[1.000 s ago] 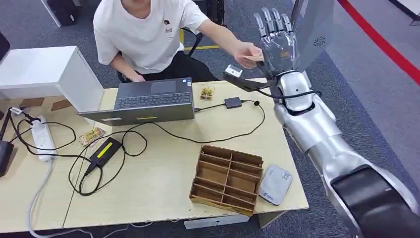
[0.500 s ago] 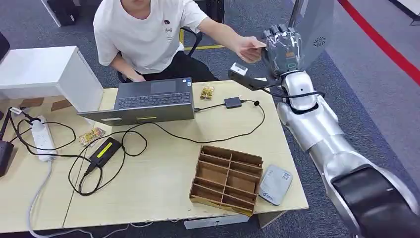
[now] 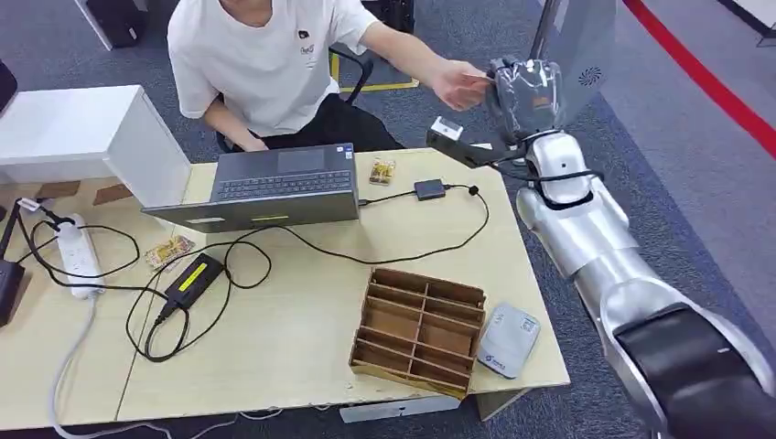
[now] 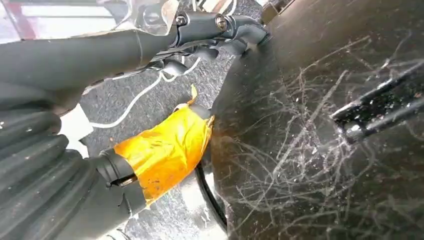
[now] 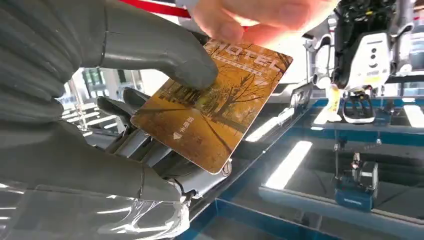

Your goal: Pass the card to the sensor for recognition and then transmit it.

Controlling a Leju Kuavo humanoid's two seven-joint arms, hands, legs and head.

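Card: flat glossy orange-brown hotel key card [image 5: 212, 112] with rounded corners and a printed tree scene, raised in the air beyond the far right corner of the surface [image 3: 302, 302].
Right hand [image 3: 523, 84]: grey thumb pressed on the card's face, darker fingers [image 5: 135, 142] behind it, pinching the card; person's hand [image 3: 460, 82] touching the card's far edge.
Left hand [image 4: 60, 165]: ribbed grey cover, orange tape; grip cannot be told.
Sensor: smooth grey rounded card reader [image 3: 509, 340] at the right edge, just beside the brown slotted wooden tray [image 3: 419, 329].
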